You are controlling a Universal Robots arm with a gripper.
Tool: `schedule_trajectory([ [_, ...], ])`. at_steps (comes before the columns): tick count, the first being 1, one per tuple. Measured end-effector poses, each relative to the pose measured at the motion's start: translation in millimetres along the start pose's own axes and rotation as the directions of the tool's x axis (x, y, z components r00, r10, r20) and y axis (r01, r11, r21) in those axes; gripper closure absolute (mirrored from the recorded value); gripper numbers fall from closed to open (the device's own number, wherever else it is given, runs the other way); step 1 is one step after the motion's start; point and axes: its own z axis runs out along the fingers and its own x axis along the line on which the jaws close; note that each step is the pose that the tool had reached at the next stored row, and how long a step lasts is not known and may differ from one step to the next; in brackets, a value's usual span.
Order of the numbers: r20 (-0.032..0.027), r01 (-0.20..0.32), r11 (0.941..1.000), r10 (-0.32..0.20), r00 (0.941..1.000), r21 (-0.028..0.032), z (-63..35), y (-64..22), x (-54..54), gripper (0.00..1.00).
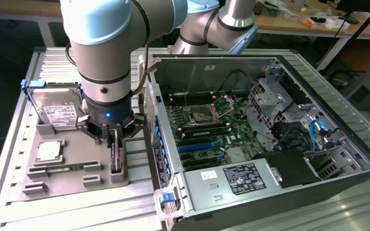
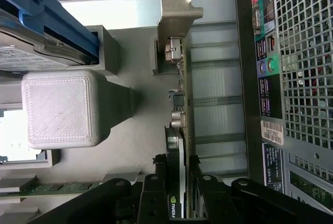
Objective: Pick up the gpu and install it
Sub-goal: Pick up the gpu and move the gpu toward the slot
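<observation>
Black two-fingered pincer (image 1: 114, 140) clamps the thin black gpu card (image 2: 177, 146), green logo on its edge, standing upright in a slot at the grey plastic tray's (image 1: 69, 139) edge beside the open computer case (image 1: 204, 67). The tray's other pockets hold a white-labelled silver hard drive (image 1: 56, 108), a square processor (image 1: 48, 151) and a green memory stick (image 1: 66, 167).

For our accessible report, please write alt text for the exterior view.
A robot arm's claw is down at the top edge of a thin black graphics card standing on edge in a grey tray, beside an open computer case.
</observation>
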Motion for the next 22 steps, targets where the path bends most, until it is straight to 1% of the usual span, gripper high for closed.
schedule_trajectory([
  [5, 0.0001, 0.000, 1.0000, 0.000, 1.0000, -0.0001, -0.1, 0.0, 0.0, 0.73],
  [11, 0.0001, 0.000, 1.0000, 0.000, 1.0000, -0.0001, -6.4, 0.3, 0.0, 0.73],
  [22, 0.0001, 0.000, 1.0000, 0.000, 1.0000, -0.0001, -7.9, 0.4, 0.0, 0.73],
])
